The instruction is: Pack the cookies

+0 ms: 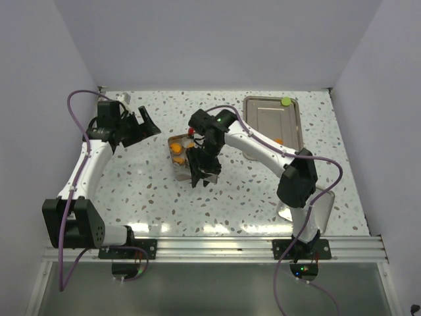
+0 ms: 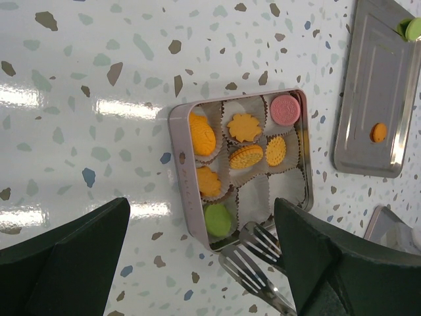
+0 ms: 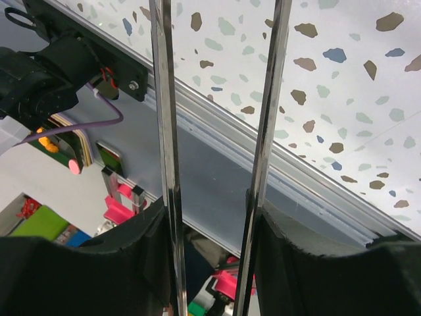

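Note:
An open tin box (image 2: 184, 191) holds several cookies in white paper cups: orange ones (image 2: 202, 135), a pink one (image 2: 285, 109) and a green one (image 2: 218, 219). Two cups (image 2: 254, 199) are empty. My right gripper (image 1: 204, 163) is shut on metal tongs (image 2: 258, 258), whose slotted tips sit open and empty at the tin's near corner. The tongs' arms (image 3: 168, 131) run between my right gripper's (image 3: 209, 210) pads. An orange cookie (image 2: 378, 132) and a green cookie (image 2: 413, 27) lie on a metal tray (image 2: 368, 99). My left gripper (image 1: 141, 125) is open and empty left of the tin (image 1: 179, 155).
The metal tray (image 1: 263, 118) lies at the back right with the green cookie (image 1: 285, 101) at its far corner. White walls close in the speckled table (image 1: 131, 191). A metal rail (image 1: 223, 247) runs along the near edge.

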